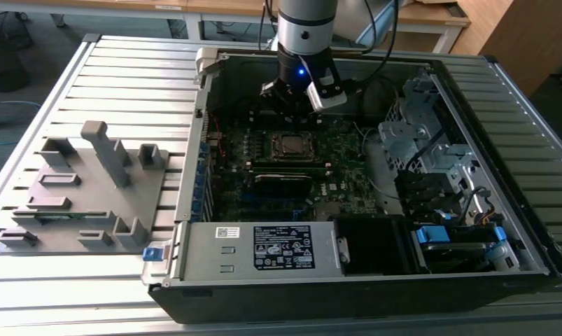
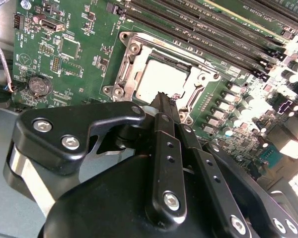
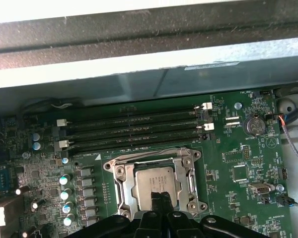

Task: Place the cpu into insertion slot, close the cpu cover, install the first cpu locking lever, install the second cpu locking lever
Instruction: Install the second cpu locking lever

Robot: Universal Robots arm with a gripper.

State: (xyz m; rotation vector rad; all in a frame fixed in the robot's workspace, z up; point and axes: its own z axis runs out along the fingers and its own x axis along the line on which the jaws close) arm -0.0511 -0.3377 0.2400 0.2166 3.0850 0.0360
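Closed on nothing, the pincer (image 2: 161,97) shows its two black fingertips pressed together in both wrist views, hovering just over the near edge of the chip (image 2: 161,79), which lies flat in the socket (image 2: 125,74) on the green board (image 2: 79,29). In the exterior view, going from its left to its right: a grey plastic fixture (image 1: 85,189) with upright pegs rests on the ribbed table (image 1: 122,77) at about nine o'clock from the open computer case (image 1: 355,280); inside the case the board (image 1: 262,196) lies flat, the socket (image 1: 294,145) with its chip sits near the middle, and the arm (image 1: 304,28) comes down at twelve o'clock from it, the pincer (image 1: 294,105) just above. Metal drive bays (image 1: 411,133) stand at three o'clock from the socket. In the first wrist view the silvery frame plate (image 3: 186,168) lies down around the chip (image 3: 151,186), with the long black memory slots (image 3: 134,129) at twelve o'clock from it and a coin battery (image 3: 253,125) at two o'clock.
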